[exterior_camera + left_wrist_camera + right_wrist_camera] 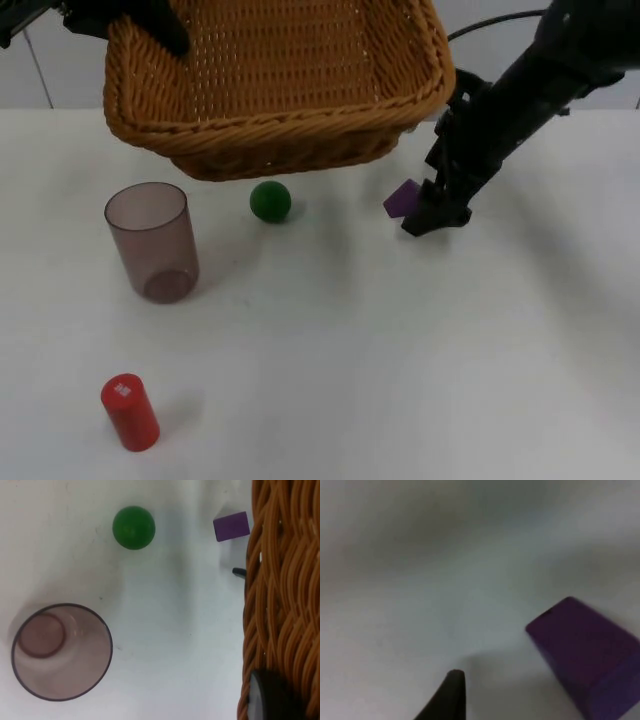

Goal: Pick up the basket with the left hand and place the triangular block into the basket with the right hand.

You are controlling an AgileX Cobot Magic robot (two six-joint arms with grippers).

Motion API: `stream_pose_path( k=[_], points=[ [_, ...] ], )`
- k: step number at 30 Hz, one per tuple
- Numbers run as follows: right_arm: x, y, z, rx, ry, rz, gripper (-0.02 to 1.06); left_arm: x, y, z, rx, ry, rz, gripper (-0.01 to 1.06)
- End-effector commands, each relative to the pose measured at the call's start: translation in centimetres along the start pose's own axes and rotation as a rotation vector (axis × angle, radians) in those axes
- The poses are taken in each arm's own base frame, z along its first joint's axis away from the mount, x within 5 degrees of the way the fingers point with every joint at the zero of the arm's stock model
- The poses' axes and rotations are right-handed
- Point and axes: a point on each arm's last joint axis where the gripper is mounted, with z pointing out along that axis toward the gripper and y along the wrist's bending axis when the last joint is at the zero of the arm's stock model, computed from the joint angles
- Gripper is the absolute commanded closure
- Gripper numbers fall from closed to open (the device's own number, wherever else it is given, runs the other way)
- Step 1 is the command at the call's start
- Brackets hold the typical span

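**Basket edge above scattered things**

The woven basket [282, 605] rim runs along one side, with a black fingertip [267, 697] of the left hand pressed against its weave. Below lies the white tabletop [165, 630]. On it stand a clear cup [61, 652], seen from above, a green ball [133, 527] well apart from it, and a purple block [231, 526] just beside the basket's edge.

Table: white top [400, 380], running back to a grey wall along the frame's upper edge.
Cup: translucent, smoky purple tumbler [152, 242], upright, left of centre in the top view; open mouth seen from above in the left wrist view [61, 651].
Ball: small green ball [270, 201], just right of the cup, apart from it [133, 527].
Cylinder: red cylinder [130, 412], lower left, well apart from the cup.
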Motion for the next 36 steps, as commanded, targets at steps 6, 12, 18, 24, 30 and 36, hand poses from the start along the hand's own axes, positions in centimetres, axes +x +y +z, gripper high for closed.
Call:
stream_pose_path(
  k=[6, 12, 18, 24, 30, 36],
  points=[
    [-0.8, 0.0, 0.6, 0.004, -0.016, -0.034, 0.0, -0.2, -0.8, -0.7, 0.042, -0.037, -0.017, 1.05],
    [-0.7, 0.3, 1.3, -0.003, -0.018, -0.047, 0.0, -0.3, -0.8, -0.7, 0.042, -0.047, -0.017, 1.05],
    [-0.2, 0.5, 2.0, -0.011, -0.009, -0.045, 0.0, -0.3, -0.8, -0.7, 0.042, -0.047, -0.017, 1.05],
    [0.0, 0.6, 2.7, -0.026, -0.013, -0.041, 0.05, -0.3, -0.8, -0.7, 0.042, -0.047, -0.017, 1.05],
    [0.3, 0.8, 3.1, -0.037, -0.005, -0.034, 0.35, -0.3, -0.8, -0.7, 0.042, -0.047, -0.017, 1.05],
    [0.4, 0.6, 3.1, -0.02, 0.005, 0.004, 0.75, -0.3, -0.8, -0.7, 0.042, -0.047, -0.017, 1.05]
  ],
)
